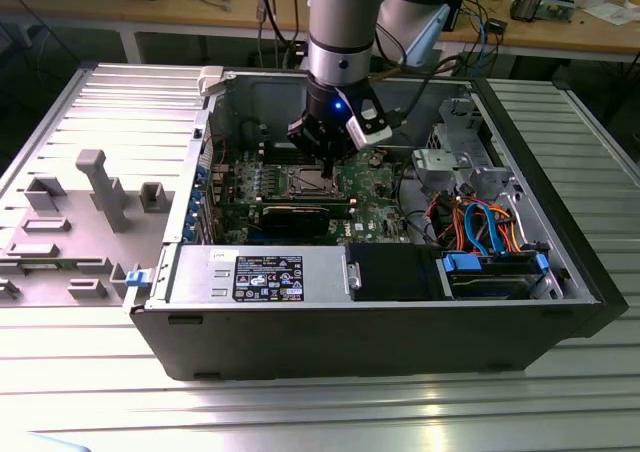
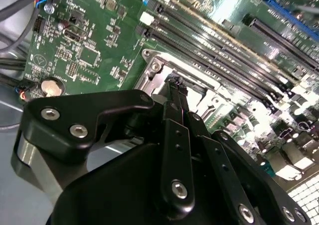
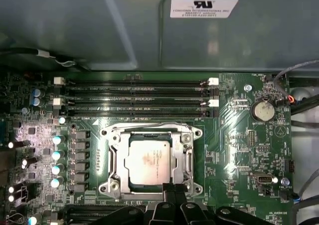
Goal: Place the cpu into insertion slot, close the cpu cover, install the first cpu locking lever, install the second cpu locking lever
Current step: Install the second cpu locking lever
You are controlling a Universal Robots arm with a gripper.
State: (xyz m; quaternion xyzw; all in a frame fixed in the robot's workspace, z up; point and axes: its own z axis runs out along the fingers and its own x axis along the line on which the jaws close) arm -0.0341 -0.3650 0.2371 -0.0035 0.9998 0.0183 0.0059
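Note:
The cpu (image 3: 149,163) lies flat in the insertion slot (image 1: 309,181), silvery top face up. The cpu cover (image 3: 115,155) is down around it, and its window frames the chip. Thin metal lever rods run along the frame's edges; I cannot tell whether they are latched. My gripper (image 3: 171,189) is shut, with nothing visible between its narrow black fingers. Its tips sit at the socket frame's edge, just beside the chip. In the second wrist view the gripper (image 2: 174,85) comes down onto the silvery socket frame (image 2: 154,68). In the exterior view the gripper (image 1: 325,162) hangs low inside the open case.
Long black memory slots (image 3: 134,98) run beside the socket, with the grey case wall (image 3: 99,26) beyond. A coin battery (image 3: 262,110) sits on the board. The graphics card (image 1: 295,217), power supply (image 1: 260,272) and cabled drive cage (image 1: 480,222) crowd the case. A grey moulded tray (image 1: 80,202) lies at the exterior view's left.

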